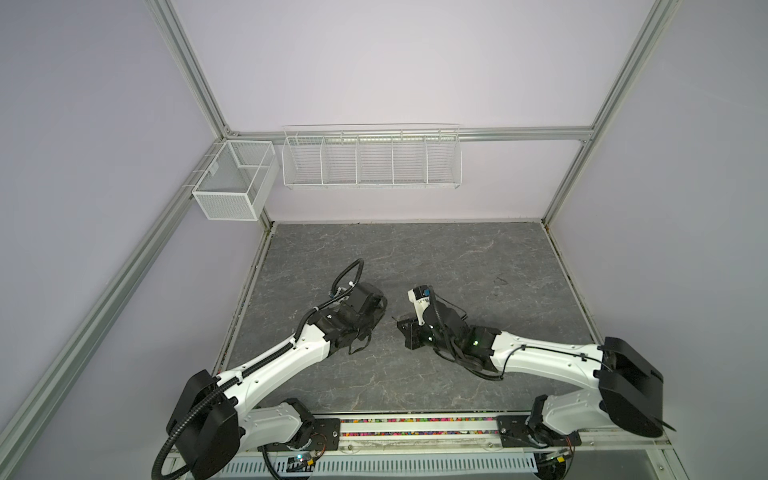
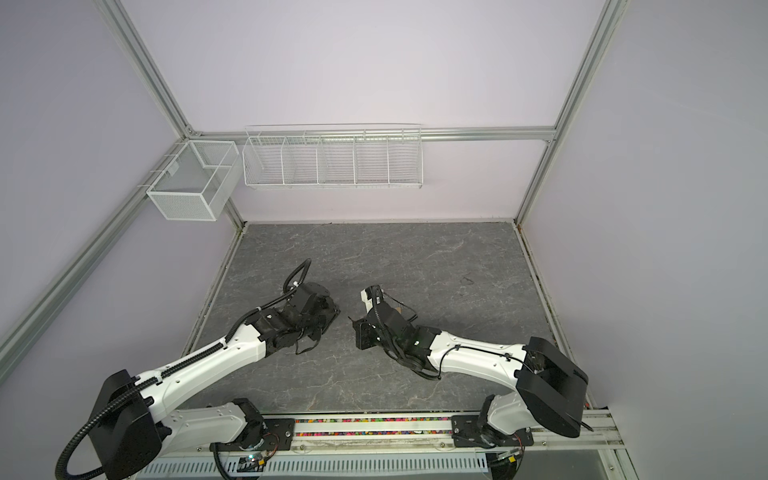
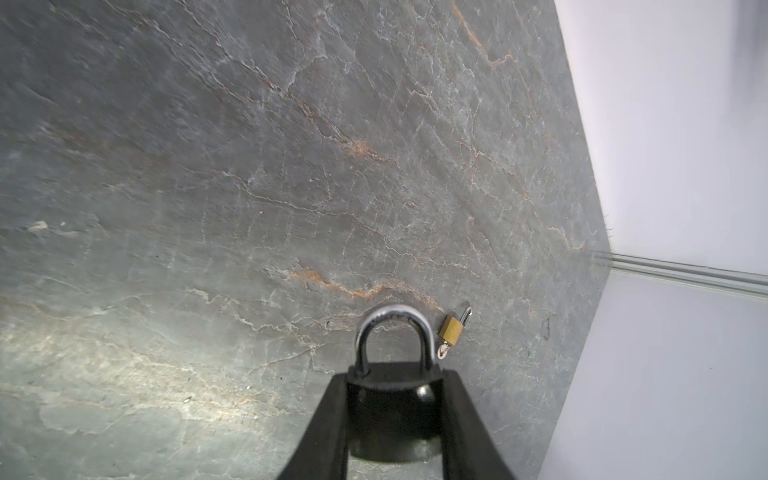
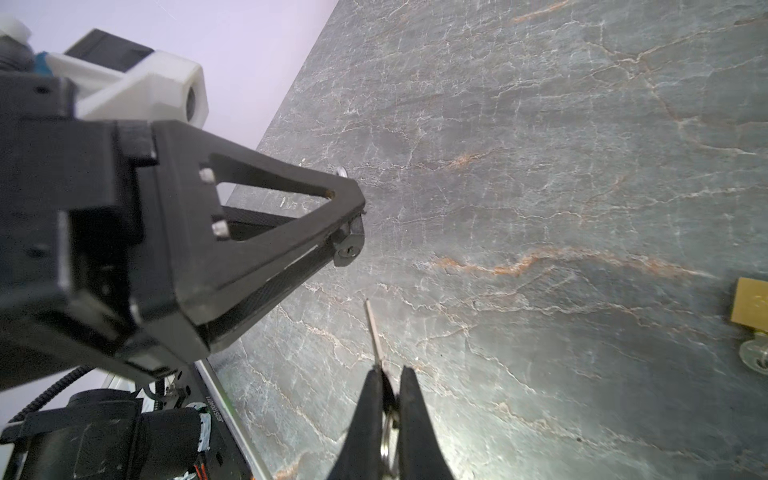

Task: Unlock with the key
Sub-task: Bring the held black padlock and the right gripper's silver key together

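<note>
Two grips: left end effector (image 3: 395, 376) clamps half-hidden padlock (image 3: 392, 411), right end effector (image 4: 391, 372) pinches key (image 4: 375, 332).

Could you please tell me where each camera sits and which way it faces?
Both top views: overhead near the arm bases, looking down and back over the grey stone-patterned table; the white left arm and right arm show.
Left wrist: behind the left gripper, looking along its fingers past the black padlock with a silver shackle it holds.
Right wrist: behind the right gripper, facing the left gripper beyond its silver key.
Shared: both wrist views show the small brass padlock lying on the table.
</note>
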